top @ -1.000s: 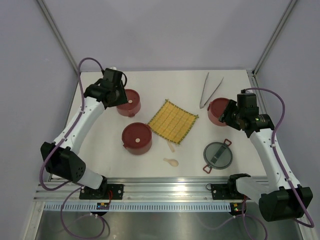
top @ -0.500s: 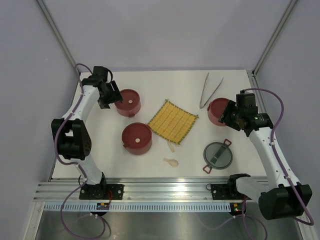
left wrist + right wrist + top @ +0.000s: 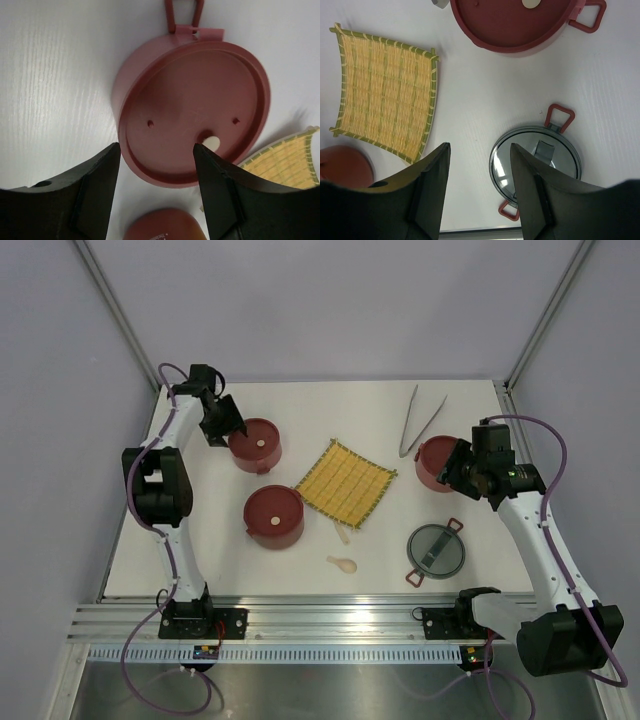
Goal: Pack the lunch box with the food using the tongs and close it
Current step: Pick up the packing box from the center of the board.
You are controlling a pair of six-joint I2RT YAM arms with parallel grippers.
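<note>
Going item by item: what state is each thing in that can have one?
Far-left tier: closed with its red disc.
Middle tier: closed with its red disc.
Right tier: closed with its red disc.
Grey top lid: off, flat on table.
Tongs: lying unheld.
Left gripper: open, empty.
Right gripper: open, empty.

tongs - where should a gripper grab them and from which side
Take the tongs from straight above, fingers straddling both slim arms near mid-length. They lie flat on the table, joined end toward the robot, tips splayed toward the far edge, so a side approach would likely slip.
</note>
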